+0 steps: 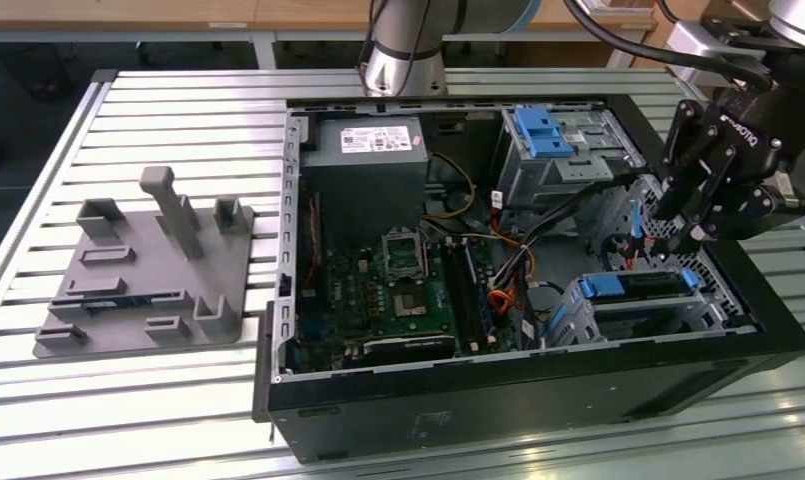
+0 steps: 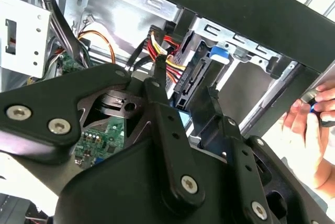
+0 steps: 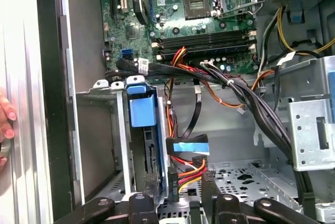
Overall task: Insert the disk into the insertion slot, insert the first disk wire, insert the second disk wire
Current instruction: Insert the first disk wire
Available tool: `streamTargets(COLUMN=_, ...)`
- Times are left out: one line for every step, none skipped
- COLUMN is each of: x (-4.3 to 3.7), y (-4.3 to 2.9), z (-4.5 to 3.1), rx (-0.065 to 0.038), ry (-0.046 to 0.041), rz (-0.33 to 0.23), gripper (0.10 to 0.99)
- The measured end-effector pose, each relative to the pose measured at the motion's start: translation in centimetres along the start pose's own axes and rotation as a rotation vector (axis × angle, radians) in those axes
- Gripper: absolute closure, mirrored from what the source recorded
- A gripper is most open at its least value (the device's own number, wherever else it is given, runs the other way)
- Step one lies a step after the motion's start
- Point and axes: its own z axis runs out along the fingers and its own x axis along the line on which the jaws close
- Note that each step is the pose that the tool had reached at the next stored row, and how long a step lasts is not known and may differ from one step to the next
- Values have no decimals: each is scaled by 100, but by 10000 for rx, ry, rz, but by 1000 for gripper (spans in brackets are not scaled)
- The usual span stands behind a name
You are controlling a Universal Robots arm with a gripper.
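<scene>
While the black open-sided computer case (image 1: pixel 509 400) lay on the slatted metal table (image 1: pixel 175 90) in the exterior view, the black two-fingered gripper (image 1: pixel 680 225) hung over the case's end on the exterior view's right. It pointed down just beside the low grey perforated sheet-metal drive cage (image 1: pixel 649 312). The flat silver hard drive in its bright blue plastic carrier (image 1: pixel 638 286) sat inside that drive cage. A grey moulded fixture plate (image 1: pixel 149 280) lay well apart on the exterior view's left.

In the second wrist view the fingers (image 2: pixel 157 109) stood apart, gripping nothing. Between their tips showed a black plug with red and yellow wires (image 2: pixel 191 80). A person's hand (image 2: pixel 314 124) was just outside the case wall.

In the first wrist view the hard drive (image 3: pixel 149 150) stood seated in the drive cage (image 3: pixel 121 150). The plug (image 3: pixel 174 182) and a black flat cable with a blue tag (image 3: pixel 187 146) lay just beside its end — whether either was plugged in could not be told.
</scene>
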Motion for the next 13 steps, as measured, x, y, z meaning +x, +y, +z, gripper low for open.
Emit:
streamTargets(x=6, y=-1, z=2, rx=0, ry=-3, rz=0, gripper=616)
streamTargets(x=8, y=-1, z=6, rx=-1, ry=-4, rz=0, gripper=616)
streamTargets(x=9, y=-1, z=11, rx=-1, ry=-3, rz=1, gripper=616)
streamTargets(x=10, y=-1, z=18, rx=0, ry=-1, rz=1, gripper=616)
streamTargets(x=10, y=-1, z=25, rx=1, ry=6, rz=1, gripper=631)
streamTargets(x=9, y=-2, z=32, rx=1, ry=11, rz=1, gripper=631)
streamTargets(x=9, y=-2, z=37, rx=1, ry=24, rz=3, gripper=698)
streamTargets(x=8, y=-3, z=42, rx=0, ry=41, rz=3, gripper=698)
streamTargets(x=7, y=-6, z=46, rx=-5, ry=60, rz=2, gripper=769)
streamTargets(x=7, y=-10, z=50, rx=-12, ry=86, rz=1, gripper=769)
streamTargets(x=6, y=-13, z=53, rx=-23, ry=116, rz=-1, gripper=769)
streamTargets(x=6, y=-17, z=56, rx=-32, ry=147, rz=-5, gripper=769)
streamTargets(x=5, y=-21, z=58, rx=-42, ry=182, rz=-12, gripper=769)
